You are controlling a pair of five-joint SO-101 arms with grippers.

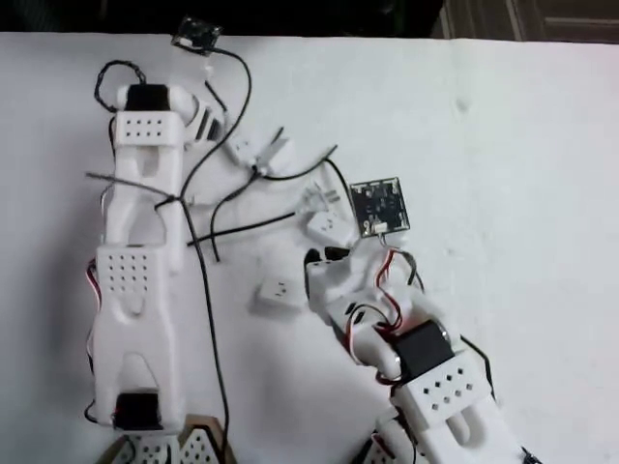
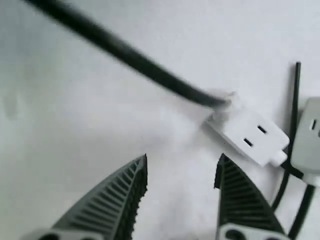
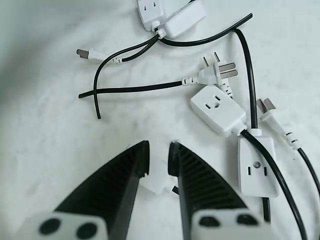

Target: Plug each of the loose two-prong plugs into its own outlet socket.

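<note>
One white piece (image 3: 154, 184) on table under right hand (image 3: 159, 143) | left hand (image 2: 182, 157) open over table (image 2: 75, 125)

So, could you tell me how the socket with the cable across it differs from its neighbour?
The cabled socket has a black cable lying over its face; the neighbour has a bare face. The cabled socket shows two spaced slots and a round mark; the neighbour has holes bunched at its middle. They lie at an angle to each other. Both are white, oblong, face up, with nothing plugged in.
</note>
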